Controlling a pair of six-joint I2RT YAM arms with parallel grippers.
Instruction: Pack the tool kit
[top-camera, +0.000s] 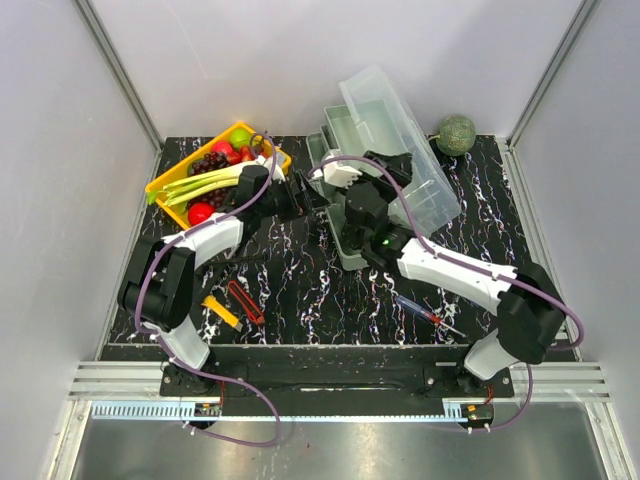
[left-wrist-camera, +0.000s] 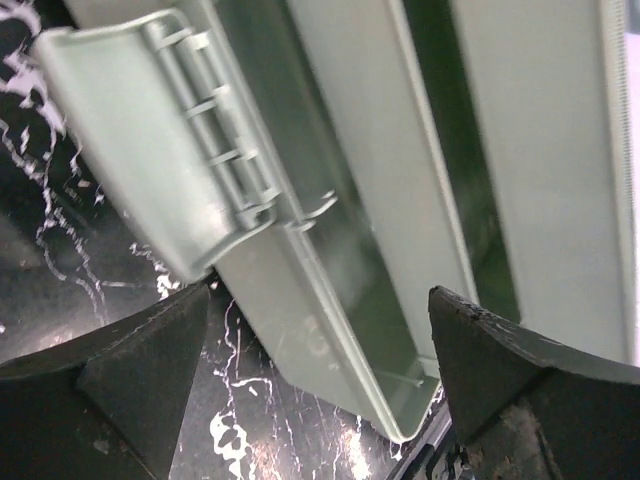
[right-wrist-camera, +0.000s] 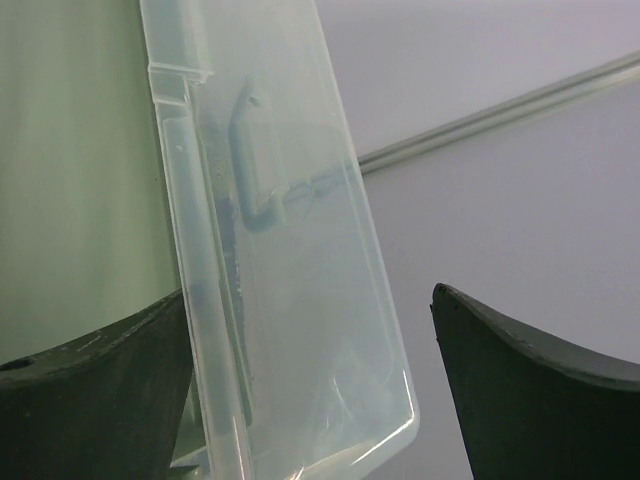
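Toolbox (top-camera: 350, 130) interior mostly hidden

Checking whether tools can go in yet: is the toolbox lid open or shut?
Open. The clear lid is swung back off the toolbox, leaving its inside exposed from above.

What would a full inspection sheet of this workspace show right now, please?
Surface: black marbled table.
Job's things: toolbox open, clear lid tipped back, trays folded out; screwdriver, red cutters and yellow cutters lie on the table outside it.
Clutter: yellow tray of fruit and vegetables back left; green ball back right.
Grippers: left gripper open, at one of the trays; right gripper open, at the clear lid.
Cables: purple cables loop along both arms, one arching over the toolbox.
Surroundings: pale walls, metal frame rails.
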